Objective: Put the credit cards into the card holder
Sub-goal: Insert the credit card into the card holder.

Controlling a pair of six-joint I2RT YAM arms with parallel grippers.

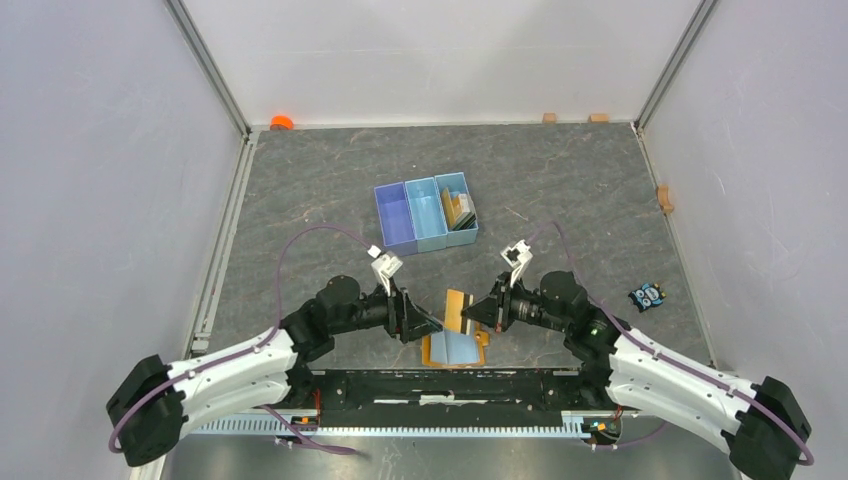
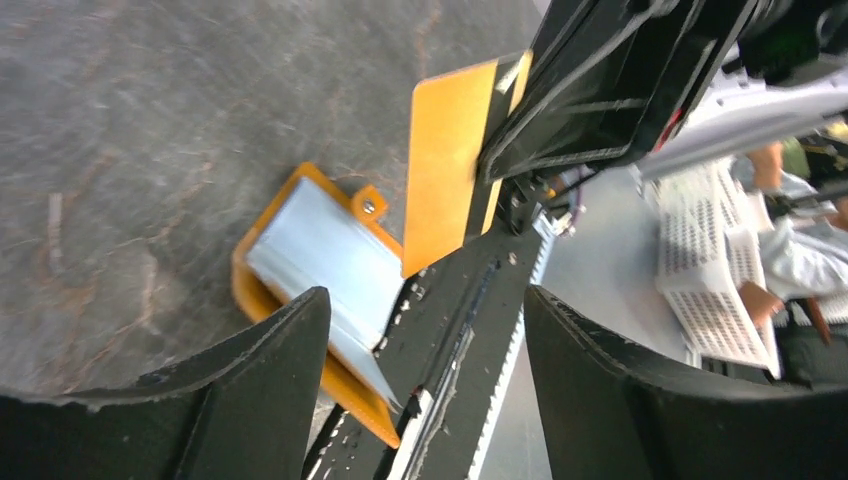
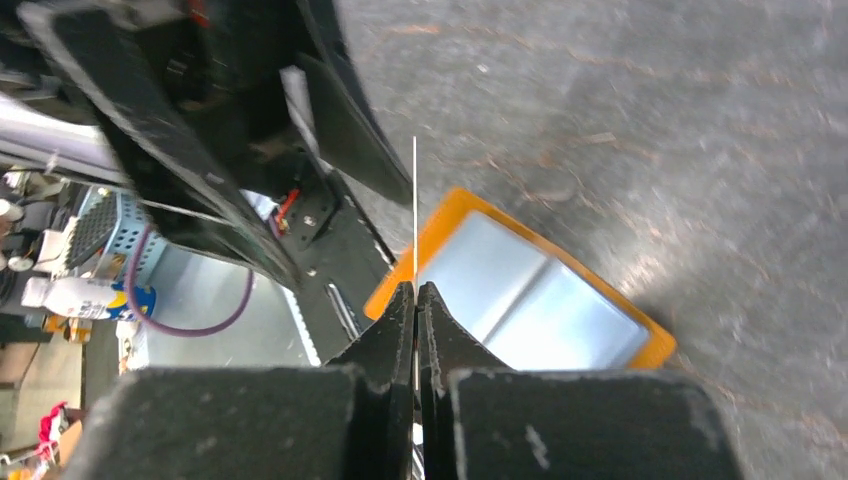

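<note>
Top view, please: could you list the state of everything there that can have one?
card holder, lying open
right gripper, shut on gold card
left gripper, open, empty
blue tray, cards in right compartment only

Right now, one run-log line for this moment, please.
right pincer: shut on yellow card | left pincer: open, empty | card holder: lying open | insertion: not yet done

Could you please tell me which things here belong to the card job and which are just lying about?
Job: wallet, yellow card in right gripper, more cards in blue tray.
Lying about: black-and-blue gadget, orange lump, wooden blocks.
</note>
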